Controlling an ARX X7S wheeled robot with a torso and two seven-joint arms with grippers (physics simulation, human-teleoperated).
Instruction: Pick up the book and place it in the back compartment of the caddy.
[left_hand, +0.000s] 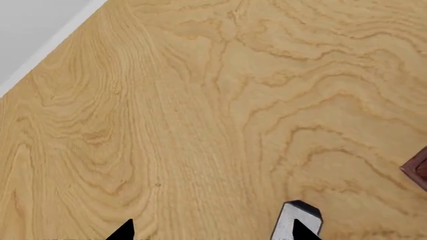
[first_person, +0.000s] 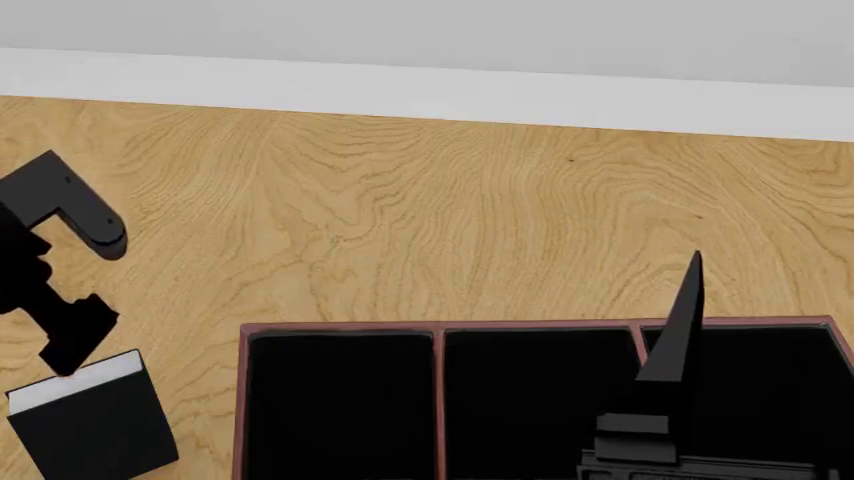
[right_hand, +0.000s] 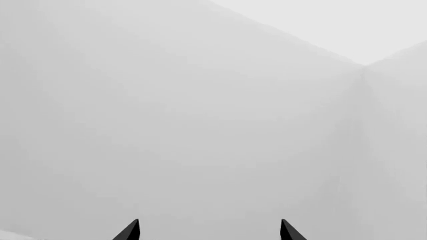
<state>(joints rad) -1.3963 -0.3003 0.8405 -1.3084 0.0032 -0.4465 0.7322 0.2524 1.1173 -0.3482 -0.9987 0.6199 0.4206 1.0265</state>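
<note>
The book (first_person: 96, 430) stands upright on the wooden table at the near left, black cover towards me, with its white page edge up. Only a corner of the book (left_hand: 293, 220) shows in the left wrist view, beside one fingertip. My left gripper (first_person: 67, 355) hangs just over the book's top edge. The left gripper (left_hand: 213, 234) is open, with bare wood between its tips. The caddy (first_person: 438, 400), black inside with reddish-brown rim and dividers, fills the near centre and right. My right gripper (first_person: 677, 325) points up over the caddy. The right gripper (right_hand: 209, 232) is open and empty.
The wooden table (first_person: 441, 210) runs back to a white wall base (first_person: 427, 90). A corner of the caddy rim (left_hand: 417, 169) shows at one edge of the left wrist view. The right wrist view shows only grey wall.
</note>
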